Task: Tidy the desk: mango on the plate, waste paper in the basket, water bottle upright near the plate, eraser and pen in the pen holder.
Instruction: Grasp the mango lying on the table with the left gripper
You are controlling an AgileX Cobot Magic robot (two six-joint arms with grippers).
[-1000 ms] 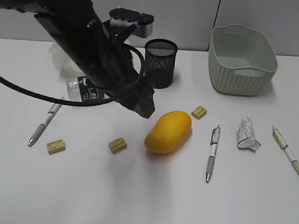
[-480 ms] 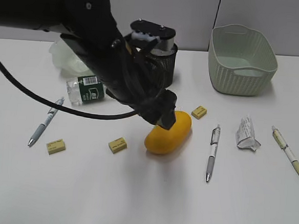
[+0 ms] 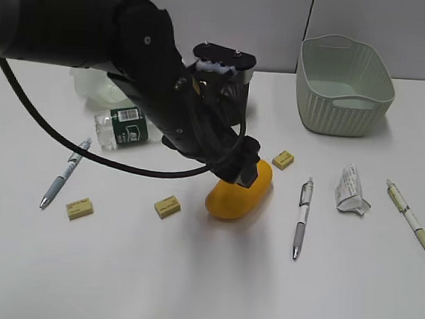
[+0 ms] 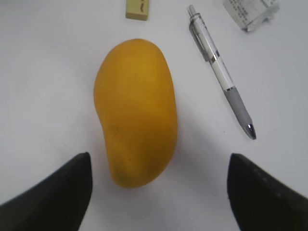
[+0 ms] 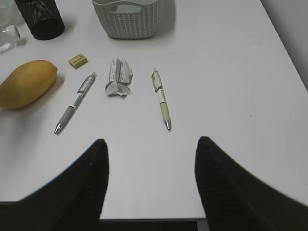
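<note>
At desk centre: mango lying on its side, untouched. Left gripper is hanging just above it, jaws spread wide and empty, one fingertip showing on each side of the fruit's near end. Right gripper is sitting apart, partly open, holding nothing. Plate is lying behind the arm, mostly hidden. Risk: the smooth, rounded skin is likely to slip or roll out if the jaws close off-centre near the tapered end.

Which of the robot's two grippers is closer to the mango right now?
Left. The left gripper hangs open just over the mango; the right gripper sits farther away, the mango off to one side.
</note>
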